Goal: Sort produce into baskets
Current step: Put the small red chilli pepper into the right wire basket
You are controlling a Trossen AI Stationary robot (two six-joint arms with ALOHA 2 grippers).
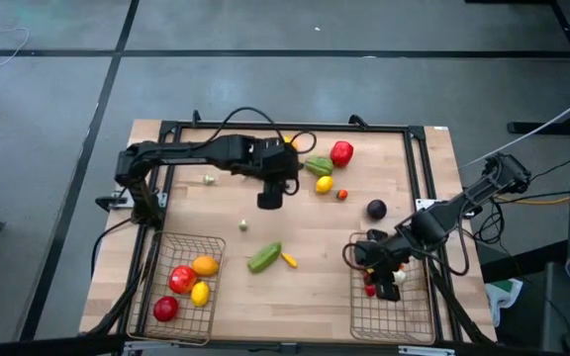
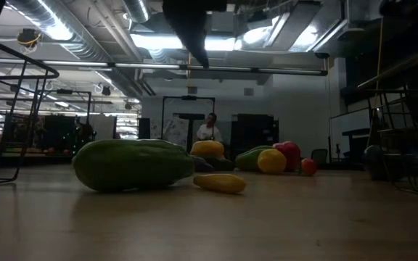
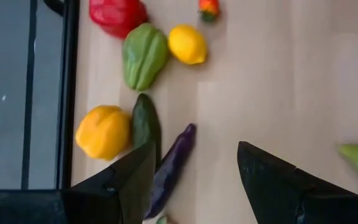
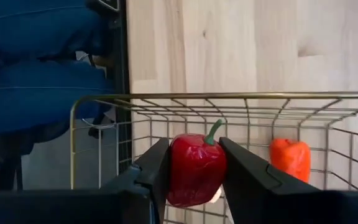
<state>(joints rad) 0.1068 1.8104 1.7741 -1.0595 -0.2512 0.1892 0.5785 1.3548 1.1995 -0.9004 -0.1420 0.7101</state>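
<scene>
**Red pepper held over the right basket, ready to drop**

The right gripper point(image 4: 194, 171) pinches a red pepper point(image 4: 196, 169) between its fingers, hanging above the right basket point(image 1: 392, 321) — likely so it falls beside the orange-red pepper point(image 4: 289, 158) already inside. The left gripper point(image 3: 194, 180), fingers spread and empty, hovers over a purple eggplant point(image 3: 173, 165) at the table's far side, seemingly lining up a grasp. The left basket point(image 1: 178, 293) holds four fruits.
</scene>
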